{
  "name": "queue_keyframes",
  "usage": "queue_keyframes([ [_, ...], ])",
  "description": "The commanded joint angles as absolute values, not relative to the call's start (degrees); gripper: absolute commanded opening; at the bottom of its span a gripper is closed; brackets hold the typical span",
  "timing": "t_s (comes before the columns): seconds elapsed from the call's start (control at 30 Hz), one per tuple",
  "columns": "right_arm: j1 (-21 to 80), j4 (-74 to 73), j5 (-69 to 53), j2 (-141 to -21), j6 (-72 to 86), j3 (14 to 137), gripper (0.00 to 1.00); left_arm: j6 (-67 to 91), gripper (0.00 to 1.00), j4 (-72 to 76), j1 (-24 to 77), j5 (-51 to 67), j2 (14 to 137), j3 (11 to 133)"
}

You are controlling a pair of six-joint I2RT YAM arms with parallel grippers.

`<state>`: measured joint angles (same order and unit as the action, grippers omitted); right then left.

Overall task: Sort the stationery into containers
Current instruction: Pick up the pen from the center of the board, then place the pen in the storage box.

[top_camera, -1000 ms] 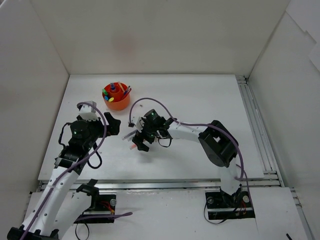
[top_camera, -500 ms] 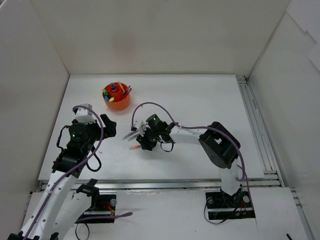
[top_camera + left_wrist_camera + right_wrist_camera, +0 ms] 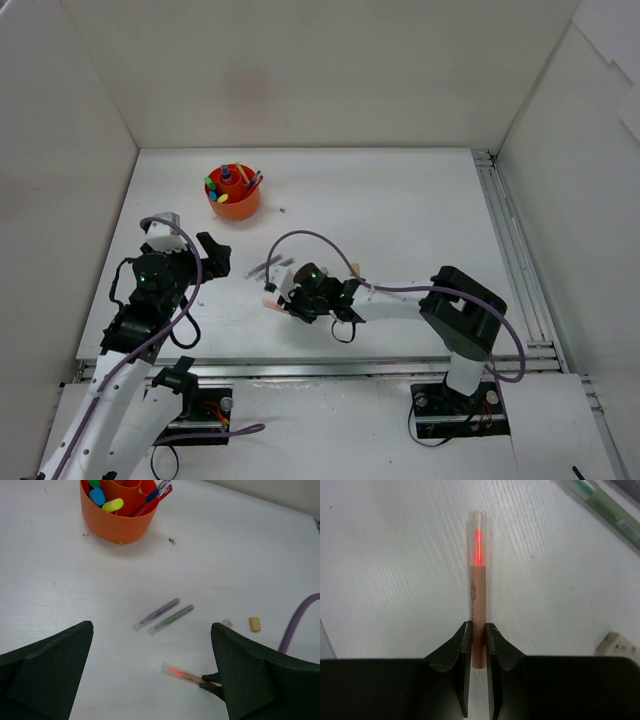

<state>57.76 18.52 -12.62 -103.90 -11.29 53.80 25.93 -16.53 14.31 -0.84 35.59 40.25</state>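
My right gripper (image 3: 478,630) is shut on a red pen (image 3: 478,595) with a brown barrel and a clear tip, which lies flat on the white table. The left wrist view shows the same pen (image 3: 187,675), with the right gripper's fingertips (image 3: 211,680) at its end. My left gripper (image 3: 152,626) hangs open above the table, holding nothing. Two more pens lie side by side, one purple-grey (image 3: 156,613) and one green (image 3: 171,619). The orange container (image 3: 233,195) stands at the back left, with highlighters and pens inside.
A beige eraser (image 3: 255,624) and a paler eraser (image 3: 226,623) lie right of the loose pens. A dark speck (image 3: 171,541) sits near the organizer (image 3: 120,515). The right arm's purple cable (image 3: 295,625) loops over the table. White walls enclose the table on three sides.
My right gripper moved toward the near edge, came down and shut on the red pen. The left arm drew back a little and stayed open.
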Motion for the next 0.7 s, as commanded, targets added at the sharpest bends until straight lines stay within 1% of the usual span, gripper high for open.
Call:
queue_keyframes([
  [0.0, 57.7, 25.1, -6.3, -94.1, -8.0, 50.8, 0.00, 27.3, 1.00, -15.2, 14.2, 2.6, 37.7, 43.3],
  [0.1, 57.7, 28.2, -1.5, -88.6, -5.8, 48.9, 0.00, 28.7, 1.00, -16.2, 14.2, 6.6, 40.9, 45.0],
  [0.13, 57.7, 29.0, -0.7, -86.6, -5.5, 48.6, 0.00, 28.8, 1.00, -15.8, 14.2, 10.6, 41.5, 45.1],
  [0.23, 57.8, 29.8, 1.1, -84.1, -4.0, 48.8, 0.00, 29.9, 1.00, -12.2, 14.2, 18.2, 43.7, 43.9],
  [0.33, 57.8, 31.7, 0.4, -80.8, -3.0, 48.5, 0.00, 31.7, 1.00, -7.8, 14.2, 22.9, 45.3, 42.3],
  [0.57, 57.9, 35.2, -3.2, -78.9, -1.0, 48.4, 0.00, 35.8, 1.00, 1.2, 14.8, 27.7, 47.3, 40.0],
  [0.67, 58.0, 36.9, -3.6, -79.5, -0.3, 48.6, 0.00, 38.0, 0.96, 4.7, 15.3, 26.6, 47.5, 38.2],
])
